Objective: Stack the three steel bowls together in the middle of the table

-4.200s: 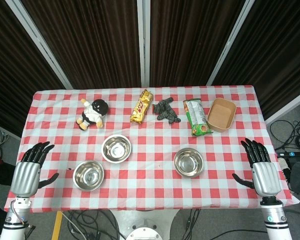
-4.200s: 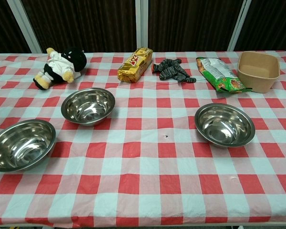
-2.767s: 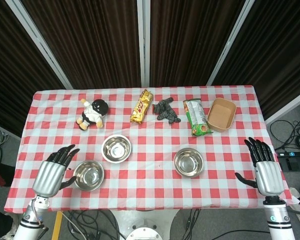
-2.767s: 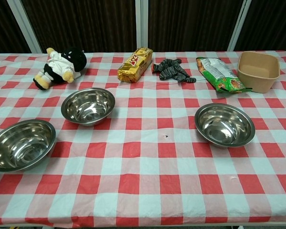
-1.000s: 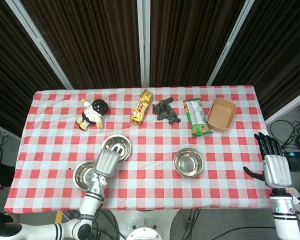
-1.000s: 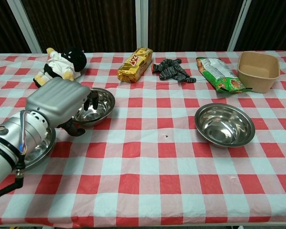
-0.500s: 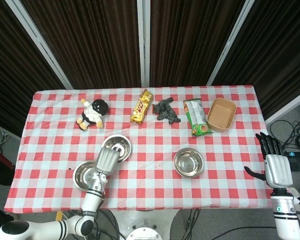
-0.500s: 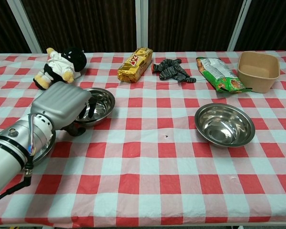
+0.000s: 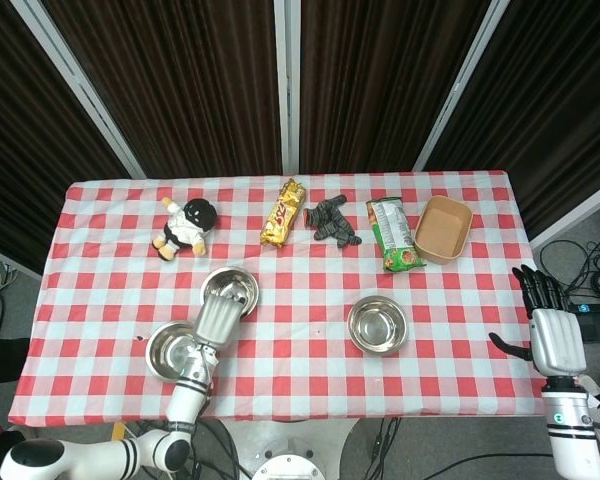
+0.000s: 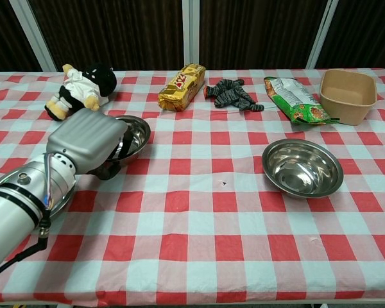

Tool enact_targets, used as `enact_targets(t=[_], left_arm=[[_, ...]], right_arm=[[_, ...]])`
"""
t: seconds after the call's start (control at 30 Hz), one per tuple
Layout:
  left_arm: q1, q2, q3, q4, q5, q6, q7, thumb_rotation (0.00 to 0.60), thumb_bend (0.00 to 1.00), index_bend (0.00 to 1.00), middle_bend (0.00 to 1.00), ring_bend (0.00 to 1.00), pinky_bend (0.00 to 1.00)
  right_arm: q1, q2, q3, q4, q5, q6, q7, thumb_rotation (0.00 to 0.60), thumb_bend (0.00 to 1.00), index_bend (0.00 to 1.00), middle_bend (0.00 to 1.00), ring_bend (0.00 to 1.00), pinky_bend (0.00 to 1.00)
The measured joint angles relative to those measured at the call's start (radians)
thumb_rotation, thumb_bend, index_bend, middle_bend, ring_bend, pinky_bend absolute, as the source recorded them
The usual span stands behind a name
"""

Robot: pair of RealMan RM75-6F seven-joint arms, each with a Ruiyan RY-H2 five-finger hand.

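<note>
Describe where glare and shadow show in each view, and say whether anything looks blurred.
Head view: even overhead light, steel bowls glint mildly, the curtains stay very dark. Chest view: bright reflections inside the right bowl; the left robot hand shades the bowl it reaches into. Both views look sharp.

The left hand (image 10: 90,144) was out at the left edge of the tabletop (image 10: 199,218) before. Now it has moved in and down, and its fingers (image 10: 123,146) reach over the near rim of the back left bowl (image 10: 133,131). The right hand (image 9: 550,335) has slid a little farther out to the right.
</note>
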Motion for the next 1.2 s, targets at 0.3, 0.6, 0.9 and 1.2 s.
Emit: enact_targets(t=[0.3, 0.6, 0.9, 1.2], left_arm=[[0.001, 0.016, 0.03, -0.047, 0.042, 0.025, 0.008, 0.6, 0.37, 0.66, 0.75, 0.9, 0.93], [-0.027, 0.019, 0.064, -0.124, 0.083, 0.004, 0.078, 0.6, 0.37, 0.66, 0.75, 0.9, 0.93], [-0.061, -0.017, 0.072, -0.124, 0.085, -0.043, 0.124, 0.6, 0.37, 0.66, 0.75, 0.9, 0.93], [-0.059, -0.012, 0.096, -0.114, 0.1, -0.049, 0.114, 0.6, 0.34, 0.59, 0.67, 0.89, 0.92]], right_arm=[[0.002, 0.0, 0.002, -0.004, -0.003, 0.002, 0.001, 0.6, 0.05, 0.03, 0.05, 0.0, 0.03], [0.001, 0.003, 0.003, -0.008, -0.002, 0.005, 0.004, 0.6, 0.05, 0.03, 0.05, 0.0, 0.03], [-0.001, 0.005, 0.004, -0.006, -0.005, 0.01, 0.014, 0.6, 0.05, 0.03, 0.05, 0.0, 0.03], [-0.003, 0.002, 0.003, 0.005, -0.005, 0.011, 0.026, 0.6, 0.05, 0.03, 0.05, 0.0, 0.03]])
